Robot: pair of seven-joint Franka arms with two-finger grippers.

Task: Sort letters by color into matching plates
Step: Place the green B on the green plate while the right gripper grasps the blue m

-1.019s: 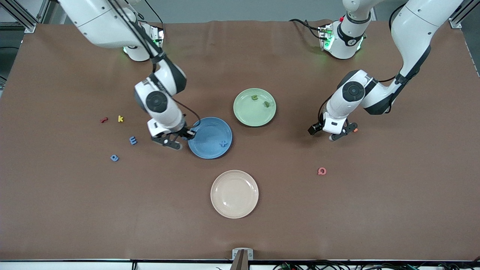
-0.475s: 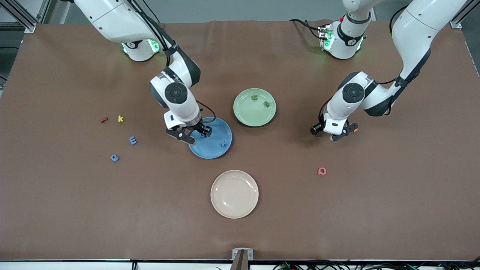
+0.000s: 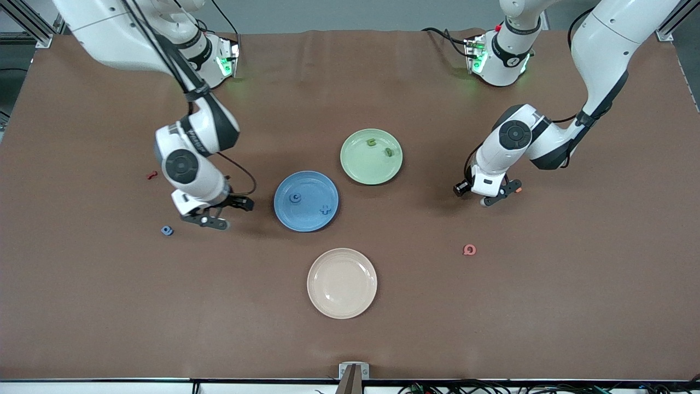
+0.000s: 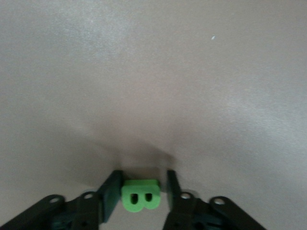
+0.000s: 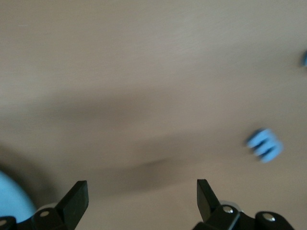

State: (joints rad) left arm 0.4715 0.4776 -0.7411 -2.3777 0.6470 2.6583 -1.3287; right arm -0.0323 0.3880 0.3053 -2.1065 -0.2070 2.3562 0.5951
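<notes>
Now left pincer (image 4: 139,201) closing on green B (image 4: 140,195) — right pincer (image 5: 141,199) wide.

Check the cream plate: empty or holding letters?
Empty. The front view shows the cream plate with a bare surface, no letters on it.

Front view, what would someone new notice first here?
Three plates mid-table: blue plate holding two blue letters, green plate holding two green ones, cream plate nearest the camera. The left pincer is down at the table, closing on a green B. The right pincer, open, hangs beside the blue plate.
</notes>
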